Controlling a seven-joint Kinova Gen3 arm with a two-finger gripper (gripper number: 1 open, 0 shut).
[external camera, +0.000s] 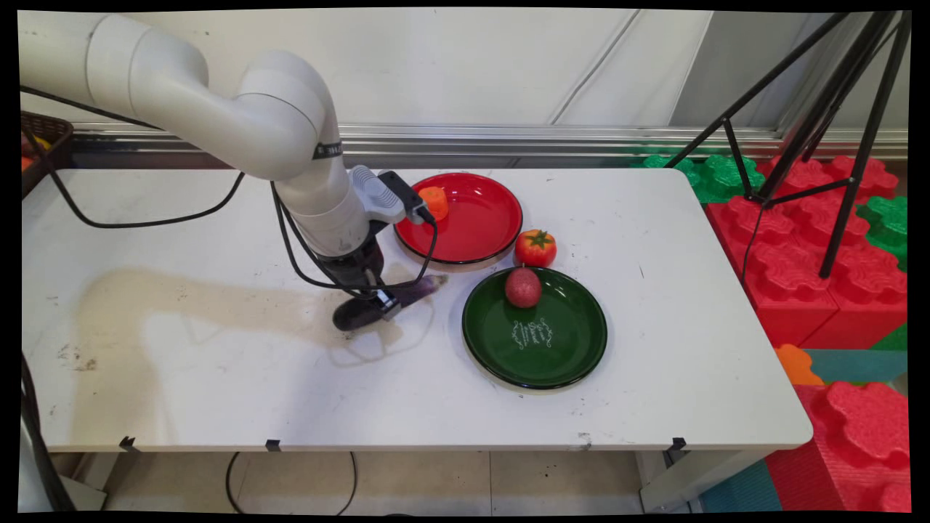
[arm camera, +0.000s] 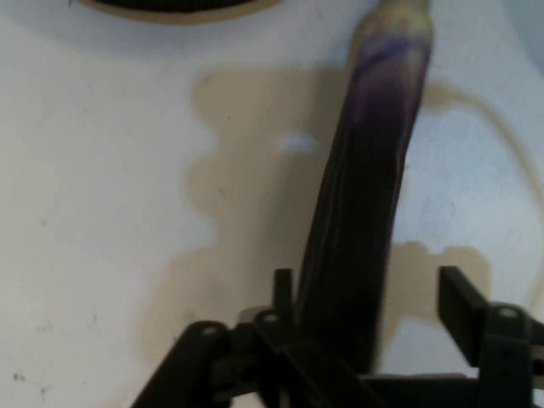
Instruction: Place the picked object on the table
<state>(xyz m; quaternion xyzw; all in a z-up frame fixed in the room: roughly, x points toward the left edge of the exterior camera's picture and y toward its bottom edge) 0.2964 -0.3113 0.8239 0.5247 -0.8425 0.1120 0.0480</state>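
Gripper (arm camera: 365, 293) is lowered with jaws spread around the purple eggplant (arm camera: 365, 195), not yet clamped; green plate (external camera: 534, 330) is seen at 3 o'clock.

Glossy plates and a smooth-skinned eggplant (external camera: 385, 301) on a scuffed matt white worktop (external camera: 654, 349).
The red plate (external camera: 479, 218) and green plate (external camera: 552, 341) shine like glazed enamel or plastic; the eggplant's dark purple skin looks sleek, with a faint sheen. The tomato (external camera: 535, 248) appears glossy plastic, the reddish round fruit (external camera: 523, 288) dull and pitted. The arm's white shell (external camera: 276, 123) is smooth plastic.
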